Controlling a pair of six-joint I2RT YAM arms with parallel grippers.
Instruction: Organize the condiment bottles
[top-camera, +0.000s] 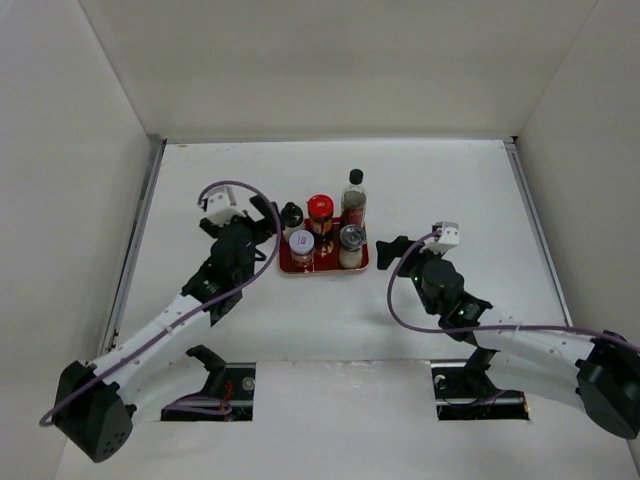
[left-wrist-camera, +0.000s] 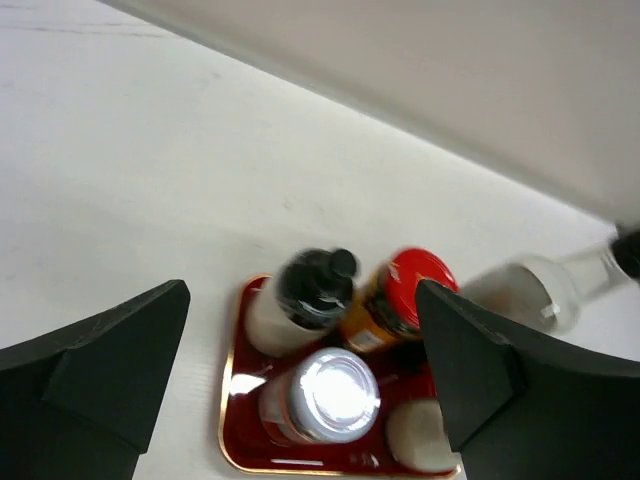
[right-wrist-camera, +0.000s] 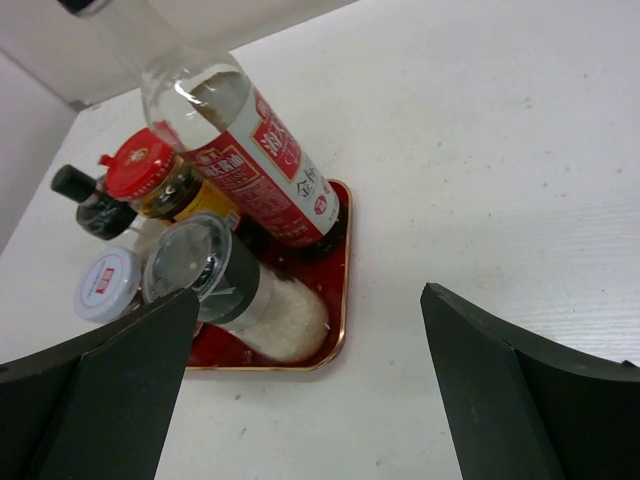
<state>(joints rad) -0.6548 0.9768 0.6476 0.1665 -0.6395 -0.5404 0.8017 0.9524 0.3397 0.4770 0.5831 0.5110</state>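
Here, all five condiment bottles stand clustered on a red tray (top-camera: 324, 267) at the centre of the top view, with both arms drawn up on either side of it. The left gripper (top-camera: 268, 217) sits just left of the tray with its jaws apart and nothing between them. The right gripper (top-camera: 386, 254), just right of the tray, is likewise spread wide and empty.

The tall clear bottle (right-wrist-camera: 250, 150) occupies the tray's upper-right corner, beside the red-lidded jar (right-wrist-camera: 150, 180) and the small black-capped bottle (left-wrist-camera: 305, 295). The two silver-lidded jars (top-camera: 302, 245) (top-camera: 351, 240) fill the lower row.

All look rigid and smooth-walled, probably glass or hard plastic, so likely slick under the pads and unforgiving if knocked over. The tall bottle appears easy to tip and would best be taken around its labelled body rather than its narrow neck. The short jars seem light and are best gripped across the wall below the lid. The bottles stand touching or nearly so, leaving little room to slip a finger between them, so the outer ones look easiest to reach.
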